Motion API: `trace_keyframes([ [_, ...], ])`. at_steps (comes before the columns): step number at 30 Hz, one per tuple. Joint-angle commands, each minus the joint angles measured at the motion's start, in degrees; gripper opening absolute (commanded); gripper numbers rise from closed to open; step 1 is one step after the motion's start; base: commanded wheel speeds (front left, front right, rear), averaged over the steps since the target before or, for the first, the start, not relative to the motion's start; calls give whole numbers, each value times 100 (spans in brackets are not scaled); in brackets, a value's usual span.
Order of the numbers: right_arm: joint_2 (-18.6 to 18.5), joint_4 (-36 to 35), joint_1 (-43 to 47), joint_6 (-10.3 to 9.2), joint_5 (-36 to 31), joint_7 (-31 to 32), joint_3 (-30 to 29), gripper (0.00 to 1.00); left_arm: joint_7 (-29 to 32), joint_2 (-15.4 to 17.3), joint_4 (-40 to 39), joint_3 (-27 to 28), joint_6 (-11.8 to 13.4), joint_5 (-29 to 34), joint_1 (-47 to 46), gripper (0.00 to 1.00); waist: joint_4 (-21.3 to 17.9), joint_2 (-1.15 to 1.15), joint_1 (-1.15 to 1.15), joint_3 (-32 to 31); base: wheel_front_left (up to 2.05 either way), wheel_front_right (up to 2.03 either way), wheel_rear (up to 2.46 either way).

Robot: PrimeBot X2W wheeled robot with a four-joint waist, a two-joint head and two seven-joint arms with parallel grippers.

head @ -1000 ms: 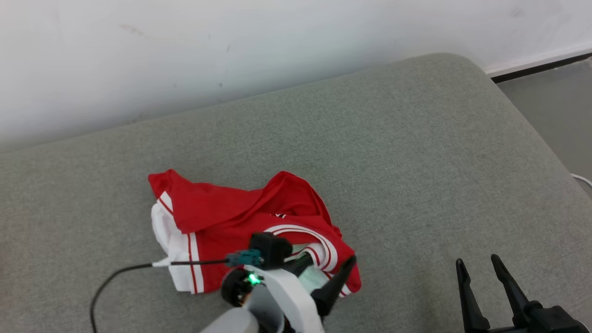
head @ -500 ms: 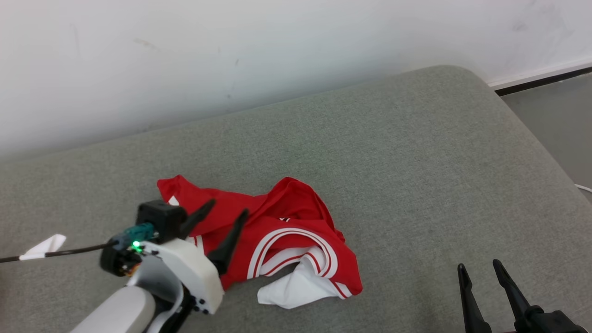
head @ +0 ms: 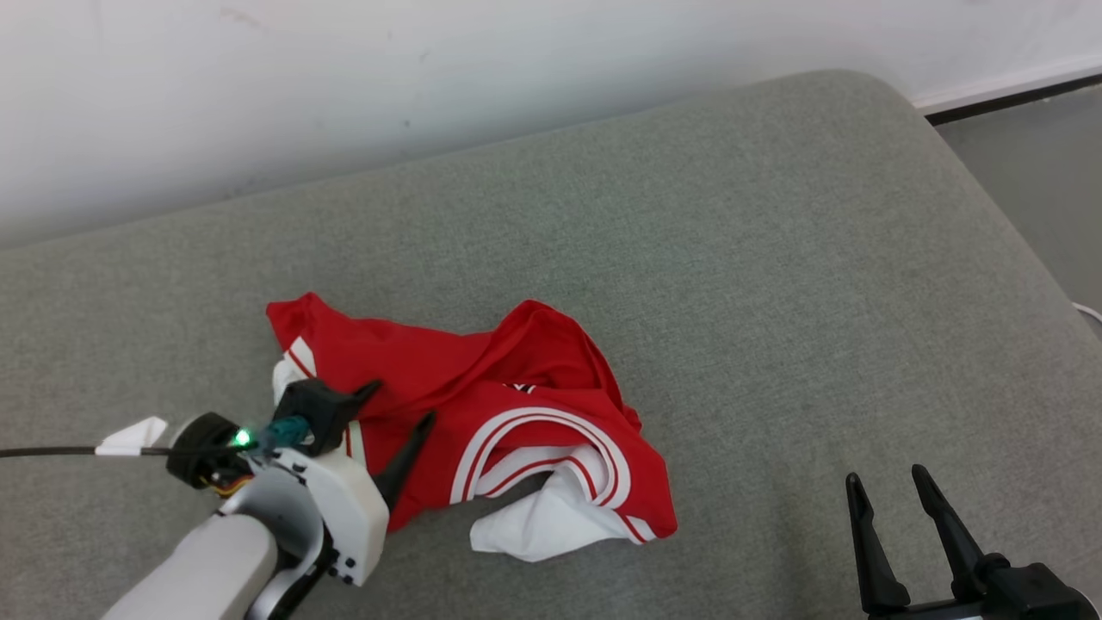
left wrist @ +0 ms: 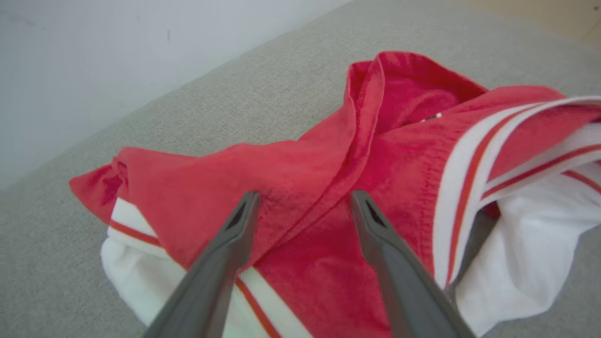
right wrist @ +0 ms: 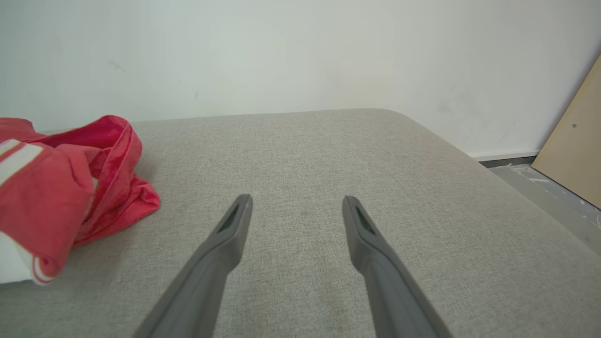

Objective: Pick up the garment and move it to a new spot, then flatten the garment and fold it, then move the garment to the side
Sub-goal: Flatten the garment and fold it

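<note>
The red and white garment [head: 516,405] lies crumpled on the grey cushion [head: 775,258], left of its middle, a white flap spilling out at the near edge. The left end effector [head: 398,403] is open, fingers spread over the garment's left half; whether they touch the cloth I cannot tell. The right end effector [head: 887,475] is open and empty, well apart over bare cushion

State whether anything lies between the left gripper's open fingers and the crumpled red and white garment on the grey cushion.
Nothing visible does. The left gripper hangs open over the crumpled red and white fabric garment, its dark fingers either side of a red fold. Whether the fingertips touch the cloth cannot be told.
</note>
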Motion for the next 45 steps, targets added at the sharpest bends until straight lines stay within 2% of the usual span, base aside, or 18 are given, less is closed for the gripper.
trace_keyframes([
  [1, -4, -20, -72, -13, 86, 3, -2, 100, -45, 55, 122, -34, -25, 170, -130, 100, -26, 0, 0, 97, 0, 0, 0],
  [8, -3, -23, -88, -13, 97, 3, -3, 100, -161, -14, 645, -149, -105, 354, -400, 100, -25, 0, 0, 230, 0, 0, 0],
  [18, -3, -41, -184, -13, 117, 3, 43, 100, -274, -236, 1059, -71, -207, 162, -690, 100, -17, 0, 0, 324, 0, 0, 0],
  [19, -3, -36, -185, -13, 122, 3, 48, 100, -266, -262, 1079, -59, -230, 124, -713, 91, -19, 0, 0, 326, 0, 0, 0],
  [20, -4, -29, -183, -13, 122, 3, 52, 100, -238, -289, 1104, -46, -247, 63, -730, 42, -20, 0, 0, 328, 0, 0, 0],
  [21, -3, -22, -182, -13, 126, 3, 55, 100, -216, -299, 1126, -41, -267, 20, -751, 18, -22, 0, 0, 329, 0, 0, 0],
  [22, -4, -17, -184, -13, 134, 3, 57, 100, -193, -314, 1135, -25, -297, -45, -767, 0, -25, 0, 0, 329, 0, 0, 0],
  [26, -3, 6, -171, -13, 143, 3, 53, 100, -33, -384, 1100, 75, -410, -310, -817, 0, -25, 0, 0, 305, 0, 0, 0],
  [33, -4, 40, -143, -13, 111, 4, 34, 100, 499, -481, 739, 568, -530, -1186, -1097, 0, 25, 0, 0, 181, 0, 0, 0],
  [39, -4, 63, -132, -13, 70, 3, 52, 100, 989, -258, 401, 989, -301, -1439, -1838, 0, 65, 0, 0, 52, 0, 0, 0],
  [45, -4, 86, -141, -13, 129, 4, 122, 100, 1375, 27, 433, 1214, -3, -1254, -2596, 0, 7, 0, 0, -54, 0, 0, 0],
])
